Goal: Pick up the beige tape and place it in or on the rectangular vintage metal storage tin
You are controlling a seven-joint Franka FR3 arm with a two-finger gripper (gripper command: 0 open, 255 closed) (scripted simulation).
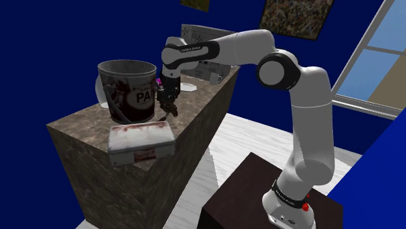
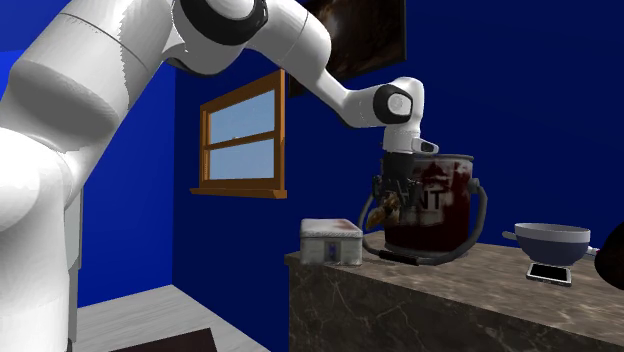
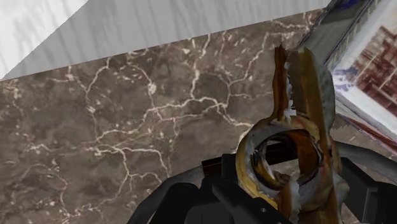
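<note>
Tin (image 1: pixel 142 142) sits nearest, closed, on the counter's (image 1: pixel 84 122) near corner. Just past it, toward the shoulder view's right, the gripper (image 1: pixel 170 109) hangs w/ fingers clamped on the tape (image 3: pixel 283 159), a ragged brownish ring that looks clear of the marble. Paint bucket (image 1: pixel 127 91) stands behind the tin, close by the hand. I'd call this the carry step: pick done, placing not. Next I need to come nearer and left, centre over the lid, lower, then let go.

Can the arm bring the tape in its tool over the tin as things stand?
Probably yes. The tool holds the tape above the counter, close beside the tin, whose top is bare; the paint can stands aside, not between.
</note>
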